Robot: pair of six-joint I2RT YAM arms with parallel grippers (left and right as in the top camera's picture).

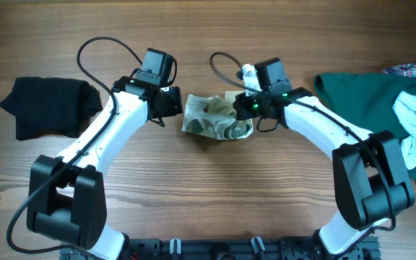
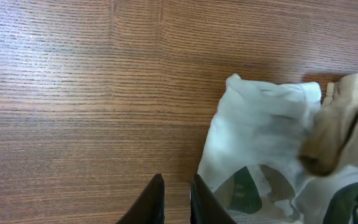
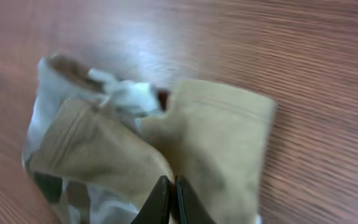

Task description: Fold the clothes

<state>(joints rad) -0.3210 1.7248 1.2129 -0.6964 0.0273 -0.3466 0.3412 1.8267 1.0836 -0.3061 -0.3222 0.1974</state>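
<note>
Overhead, brightness: even and quite bright; the grain of the worktop is clear across the whole picture.
Overhead, shadows: soft and short, close under the white arms and beside the black garment, with no hard edges.
Overhead, sharpness: good in the middle and at the edges; no bending of lines.
Left wrist, glare: a pale sheen on the wood at the top left.
Left wrist, focus: the wood is sharp; the cream garment is softer, and its tan part at the right is blurred.
Left wrist, left gripper: a dark shape with little detail.
Right wrist, blur: the wood and the far cloth are smeared; the grain is only streaks.
Right wrist, glare: a whitish reflection on the wood at the top.
Right wrist, right gripper: dark and unsharp.
</note>
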